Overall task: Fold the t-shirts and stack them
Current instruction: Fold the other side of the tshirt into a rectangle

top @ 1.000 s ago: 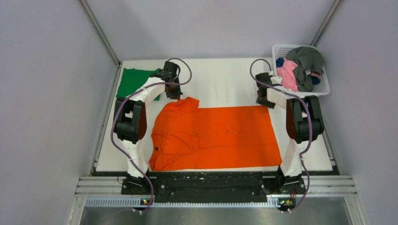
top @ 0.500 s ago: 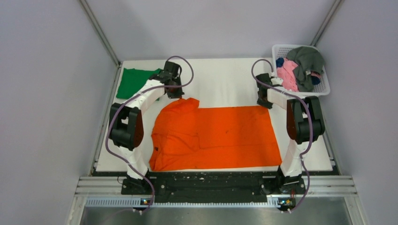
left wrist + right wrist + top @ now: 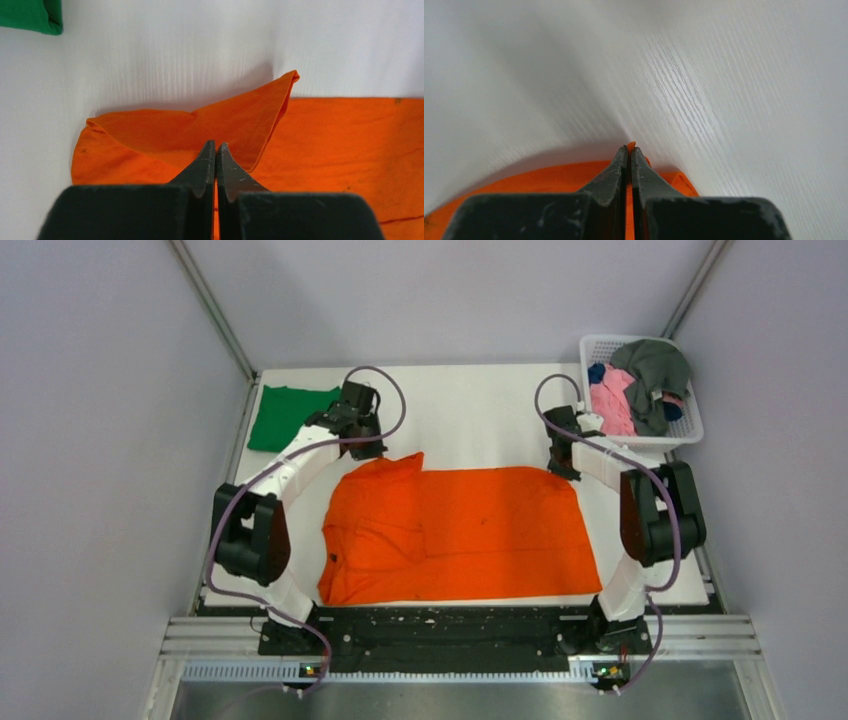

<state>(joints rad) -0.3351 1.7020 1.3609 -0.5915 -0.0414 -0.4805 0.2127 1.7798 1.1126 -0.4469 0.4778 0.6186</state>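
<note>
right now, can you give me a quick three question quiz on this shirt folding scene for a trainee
1. True or false: the green t-shirt lies folded on the table, outside the basket.
2. What is the right gripper shut on? A the orange t-shirt, B the green t-shirt, C nothing.
3. Fill in: the left gripper and the right gripper both pinch the orange t-shirt along its ___ edge.
Key: 1 true; 2 A; 3 far.
</note>
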